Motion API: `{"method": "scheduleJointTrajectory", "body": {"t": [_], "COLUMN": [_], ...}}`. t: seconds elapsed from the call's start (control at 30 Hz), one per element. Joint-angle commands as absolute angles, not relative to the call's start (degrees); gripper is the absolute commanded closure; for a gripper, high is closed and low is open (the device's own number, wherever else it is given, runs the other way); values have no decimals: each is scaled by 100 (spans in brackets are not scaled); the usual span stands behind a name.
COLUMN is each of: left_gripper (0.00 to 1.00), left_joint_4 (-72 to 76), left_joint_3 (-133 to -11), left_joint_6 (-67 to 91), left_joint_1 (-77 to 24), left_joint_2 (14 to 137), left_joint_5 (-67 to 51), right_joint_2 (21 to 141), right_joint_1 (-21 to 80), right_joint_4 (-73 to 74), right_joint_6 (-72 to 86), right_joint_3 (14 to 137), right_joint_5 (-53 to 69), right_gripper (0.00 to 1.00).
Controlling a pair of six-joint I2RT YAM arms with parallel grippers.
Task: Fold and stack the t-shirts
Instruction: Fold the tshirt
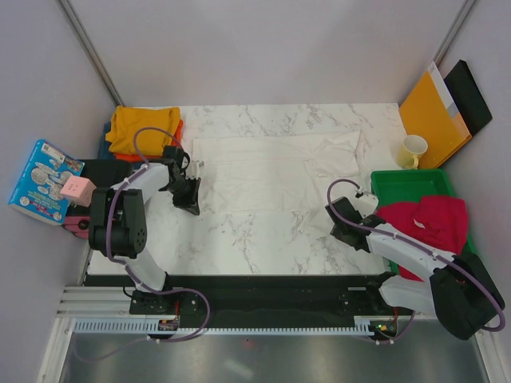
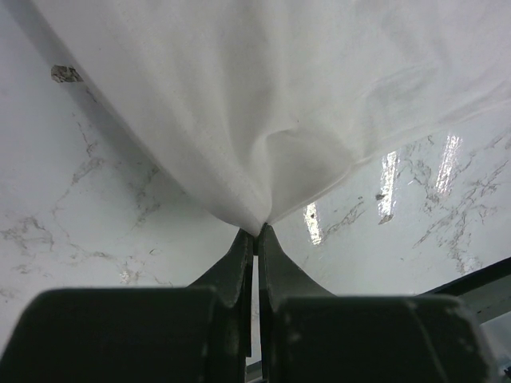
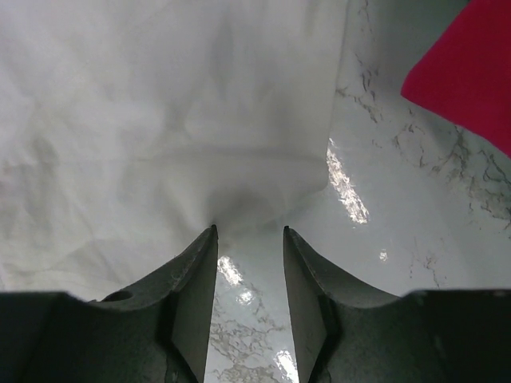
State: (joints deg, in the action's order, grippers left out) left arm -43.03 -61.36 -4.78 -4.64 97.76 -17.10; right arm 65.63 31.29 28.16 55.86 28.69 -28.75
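At the far left corner the mustard yellow t-shirt [image 1: 144, 128] is seen folded on top of an orange t-shirt [image 1: 179, 126], close beside the work in hand. The left gripper [image 2: 255, 231] is clenched on the left edge of the white t-shirt [image 2: 279, 96], which is spread across the middle of the marble table [image 1: 263, 239]. The cloth is drawn into a taut peak at the pinch. Only a thin bite of hem appears to be held, so it could be lost if the arm is pulled quickly.

On the other side the right gripper [image 3: 249, 231] is parted and nothing is held; the cloth's edge lies just beyond its fingertips. If the left side is moved alone, the shirt is likely to be dragged askew and creased. If the right jaws are closed where they are, the hem may be missed, or only one layer caught.

Further right, the crimson-pink t-shirt [image 1: 431, 219] is heaped over the green tray [image 1: 407, 182], just beside the right arm, and could be snagged by a wide swing.
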Motion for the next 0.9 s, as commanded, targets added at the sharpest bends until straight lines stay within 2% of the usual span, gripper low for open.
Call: {"method": "scheduleJointTrajectory", "body": {"t": [0.0,0.13,0.17,0.33,0.43,0.47,0.63,0.87], "left_gripper": [98,98,98,98,98,98,98,98], "left_joint_4": [-4298,-4298,-4298,-4298,-4307,-4298,-4298,-4289], "left_joint_3": [-6346,-6346,-6337,-6319,-6328,-6328,-6328,-6363], "left_joint_6": [-563,-597,-606,-615,-615,-615,-607,-598], "left_joint_1": [-483,-483,-483,-483,-483,-483,-483,-483], "left_joint_2": [9835,9826,9826,9826,9844,9852,9870,9932], "left_joint_5": [-1934,-1890,-1881,-1881,-1907,-1907,-1925,-1951], "right_joint_2": [6845,7233,7259,7163,7075,7040,6532,6029], "right_joint_1": [3146,3155,3147,3146,3155,3147,3339,3437], "right_joint_4": [2532,2277,2250,2180,2232,2250,2574,3243], "right_joint_6": [5713,5774,5792,5739,5730,5748,5748,5450], "right_joint_3": [2725,2619,2593,2584,2575,2566,2689,3717], "right_joint_5": [-2839,-2725,-2716,-2698,-2716,-2707,-2847,-3252], "right_gripper": [57,71,79,84,92,99,100,100]}}
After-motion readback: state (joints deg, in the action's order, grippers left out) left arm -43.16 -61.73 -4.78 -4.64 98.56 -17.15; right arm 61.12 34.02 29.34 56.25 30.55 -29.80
